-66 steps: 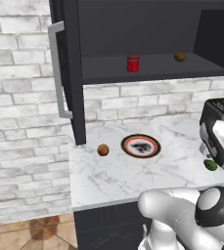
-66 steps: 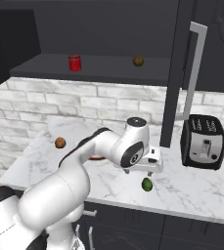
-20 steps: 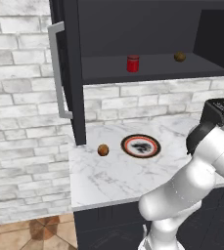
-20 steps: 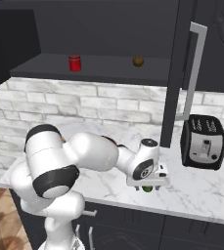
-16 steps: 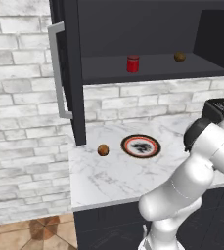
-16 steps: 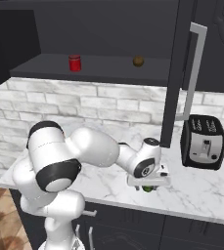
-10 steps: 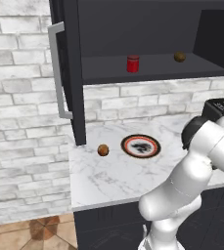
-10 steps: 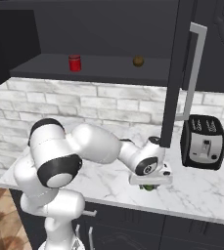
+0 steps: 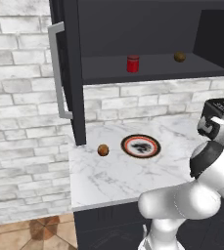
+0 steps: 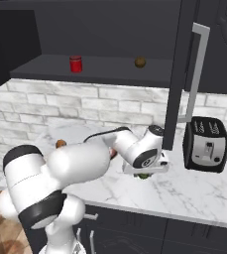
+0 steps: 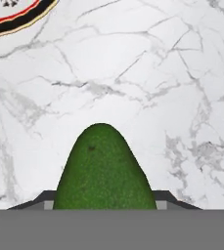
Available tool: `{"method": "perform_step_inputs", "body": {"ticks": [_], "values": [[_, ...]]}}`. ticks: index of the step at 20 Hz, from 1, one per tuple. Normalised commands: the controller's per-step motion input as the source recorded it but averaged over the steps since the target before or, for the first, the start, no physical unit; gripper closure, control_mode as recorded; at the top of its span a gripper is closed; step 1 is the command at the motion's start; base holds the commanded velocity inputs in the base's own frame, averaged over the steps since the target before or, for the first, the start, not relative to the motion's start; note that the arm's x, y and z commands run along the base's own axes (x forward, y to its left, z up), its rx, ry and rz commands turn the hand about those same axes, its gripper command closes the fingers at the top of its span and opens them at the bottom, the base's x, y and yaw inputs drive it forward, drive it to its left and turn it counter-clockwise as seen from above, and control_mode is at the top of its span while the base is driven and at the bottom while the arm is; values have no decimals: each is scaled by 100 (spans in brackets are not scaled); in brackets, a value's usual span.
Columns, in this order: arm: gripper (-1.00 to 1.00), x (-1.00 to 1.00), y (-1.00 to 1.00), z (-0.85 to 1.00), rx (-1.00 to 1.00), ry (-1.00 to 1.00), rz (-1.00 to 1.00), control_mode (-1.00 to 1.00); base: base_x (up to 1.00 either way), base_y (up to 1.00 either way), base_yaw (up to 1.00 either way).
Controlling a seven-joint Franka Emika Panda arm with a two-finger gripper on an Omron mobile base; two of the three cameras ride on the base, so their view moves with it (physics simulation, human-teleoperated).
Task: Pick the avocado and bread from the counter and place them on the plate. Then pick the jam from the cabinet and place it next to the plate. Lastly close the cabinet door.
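With the gripper (image 11: 103, 207) pinching the avocado (image 11: 102, 168) clear of the counter (image 11: 147, 73), the next move advised is travelling toward the plate (image 9: 141, 146), which sits well apart, beside the bread (image 9: 102, 150).

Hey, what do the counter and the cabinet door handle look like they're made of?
The counter looks like polished white marble, going by its grey veining, though it could be an imitation. The cabinet door handle looks like brushed metal: a pale silver bar with a soft sheen.
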Motion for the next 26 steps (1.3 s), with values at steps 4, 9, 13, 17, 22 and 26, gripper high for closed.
{"method": "perform_step_inputs", "body": {"ticks": [4,9,13,17,22,26], "values": [[100,0,100,65,-1,-5,0,-100,0,0,0],[100,7,99,55,-3,0,0,-100,0,0,0],[100,27,68,49,0,0,0,-100,0,0,0],[100,59,39,19,0,4,0,-100,0,0,0],[100,78,21,0,0,3,2,-100,0,0,0],[100,58,17,-6,0,2,2,-100,0,0,0]]}}
